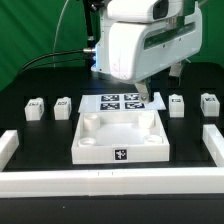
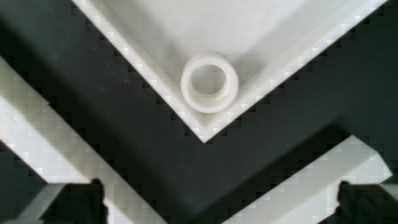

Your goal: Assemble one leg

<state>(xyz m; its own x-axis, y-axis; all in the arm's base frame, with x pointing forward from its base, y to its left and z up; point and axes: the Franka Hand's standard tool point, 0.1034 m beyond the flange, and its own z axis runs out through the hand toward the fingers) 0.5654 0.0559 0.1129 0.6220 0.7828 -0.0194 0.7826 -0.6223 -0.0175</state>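
The large white square panel lies in the middle of the table. Four small white legs with marker tags stand in a row: two at the exterior view's left and two at the right. My gripper hangs above the panel's far right part, apart from all the legs. In the wrist view the gripper is open and empty, its dark fingers wide apart. A panel corner with a round ringed hole lies below it. No leg shows in the wrist view.
The marker board lies behind the panel. A low white fence borders the work area at the left, right and front. White strips cross the dark table beyond the panel corner.
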